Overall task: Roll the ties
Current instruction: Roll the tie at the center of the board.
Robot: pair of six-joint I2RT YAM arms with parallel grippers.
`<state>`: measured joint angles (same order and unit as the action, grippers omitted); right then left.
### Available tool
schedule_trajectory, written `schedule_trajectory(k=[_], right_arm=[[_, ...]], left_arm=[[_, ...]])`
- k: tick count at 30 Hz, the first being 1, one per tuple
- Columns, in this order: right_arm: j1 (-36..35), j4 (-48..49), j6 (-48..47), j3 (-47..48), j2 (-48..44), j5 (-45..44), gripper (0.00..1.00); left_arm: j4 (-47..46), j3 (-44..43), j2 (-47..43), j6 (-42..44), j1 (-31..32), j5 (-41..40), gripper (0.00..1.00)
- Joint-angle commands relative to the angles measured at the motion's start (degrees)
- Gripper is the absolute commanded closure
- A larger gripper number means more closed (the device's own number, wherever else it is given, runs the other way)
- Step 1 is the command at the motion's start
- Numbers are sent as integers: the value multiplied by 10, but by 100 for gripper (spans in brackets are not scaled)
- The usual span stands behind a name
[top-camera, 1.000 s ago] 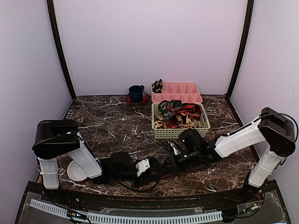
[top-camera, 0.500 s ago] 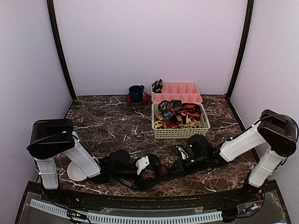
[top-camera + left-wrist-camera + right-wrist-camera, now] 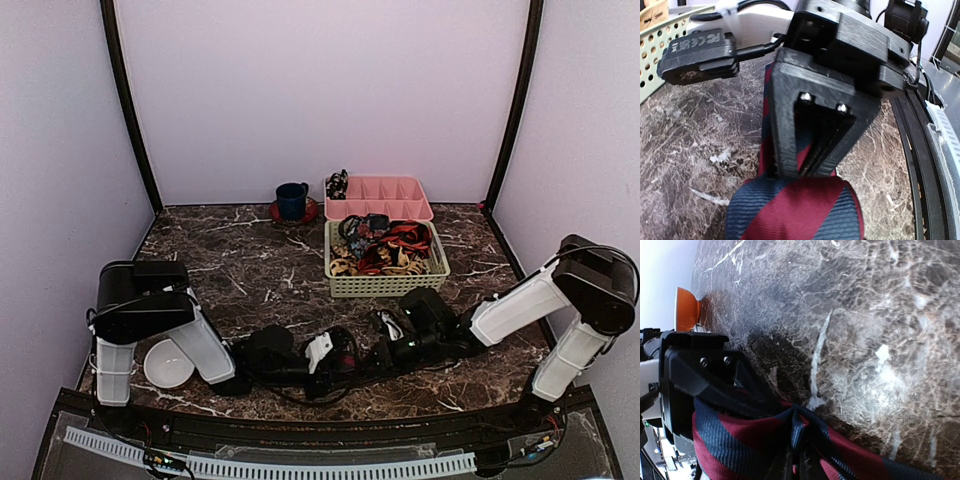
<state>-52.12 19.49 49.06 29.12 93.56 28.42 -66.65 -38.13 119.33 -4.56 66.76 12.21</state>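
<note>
Bowl, white and shallow [image 3: 168, 365], sits at the near left corner of the dark veined surface [image 3: 240, 260], just beside the left arm's base. At the far edge, near the middle, a blue mug [image 3: 292, 200] stands on a red coaster [image 3: 276, 213].

Along the near edge the left arm lies low and reaches right. Its hand [image 3: 338, 356] meets the other hand near the middle of that edge. A navy tie with red diagonal stripes [image 3: 795, 212] lies between them. The tie is bunched into a loose coil at the left hand's end, and one black finger lies across the fabric. I cannot tell whether that hand is clamped on the coil or only against it.

A flat strip of the same tie runs from the coil along the surface. The right hand [image 3: 805, 167] points at the coil with its fingers pressed together, pinching the strip between them.

Behind the hands stands a pale green basket [image 3: 345, 280] heaped with red, black and tan ties [image 3: 385, 250]. A pink divided tray [image 3: 400, 210] touches the basket's far side at the far edge of the surface. The tray's left end compartment holds a small dark bundle [image 3: 337, 183].
</note>
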Motion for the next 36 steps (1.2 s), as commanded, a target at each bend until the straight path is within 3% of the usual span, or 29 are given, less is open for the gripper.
schedule_trajectory(k=[1, 6, 13, 26, 29, 30, 33, 36], right_arm=[[3, -97, -21, 9, -36, -38, 81], [12, -152, -46, 55, -87, -11, 54], [-10, -130, -6, 94, -63, 42, 45], [-28, -166, -9, 86, -37, 23, 73], [-28, -168, -13, 77, -41, 19, 97], [-27, -172, -16, 76, -41, 16, 100], [-26, -174, -23, 66, -43, 3, 100], [-23, -179, -41, 51, -41, -23, 100]], left_arm=[[91, 31, -39, 51, 2, -18, 70], [193, 30, -69, 110, 2, -32, 74], [245, 12, -68, 137, 2, -40, 74], [255, 3, -65, 137, 2, -43, 74], [255, 0, -63, 135, 2, -42, 74], [256, 0, -63, 134, 2, -42, 73], [250, 1, -67, 123, 2, -42, 62], [231, 5, -77, 112, 1, -33, 40]])
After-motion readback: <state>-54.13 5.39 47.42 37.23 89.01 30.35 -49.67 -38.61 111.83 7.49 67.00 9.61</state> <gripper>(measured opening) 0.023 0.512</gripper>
